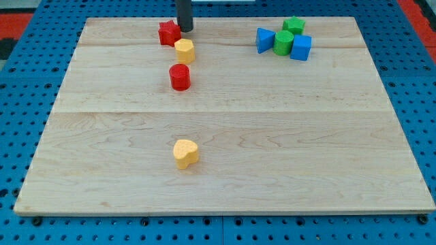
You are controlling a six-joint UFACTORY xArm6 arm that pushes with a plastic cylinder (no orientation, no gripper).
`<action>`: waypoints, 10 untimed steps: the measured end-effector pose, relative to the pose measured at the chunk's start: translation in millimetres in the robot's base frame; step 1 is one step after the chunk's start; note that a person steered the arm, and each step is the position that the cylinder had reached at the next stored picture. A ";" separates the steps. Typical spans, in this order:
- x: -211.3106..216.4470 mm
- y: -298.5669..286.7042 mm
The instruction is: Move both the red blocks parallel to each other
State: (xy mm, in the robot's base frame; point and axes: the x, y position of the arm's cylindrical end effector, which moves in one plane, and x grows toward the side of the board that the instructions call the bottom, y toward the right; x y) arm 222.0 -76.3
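A red star-shaped block (168, 33) lies near the top edge of the wooden board (225, 177), left of centre. A red cylinder (180, 77) stands below it, with a yellow hexagonal block (184, 51) between the two. My tip (185, 29) is at the star's right side, touching or almost touching it, just above the yellow hexagonal block.
A yellow heart-shaped block (185, 154) lies lower on the board. At the top right sits a cluster: a blue triangular block (264, 39), a green cylinder (283, 43), a green block (294, 26) and a blue cube (301, 47). Blue pegboard surrounds the board.
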 end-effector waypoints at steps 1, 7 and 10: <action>0.0 -21.3; 169.0 28.8; 162.9 63.1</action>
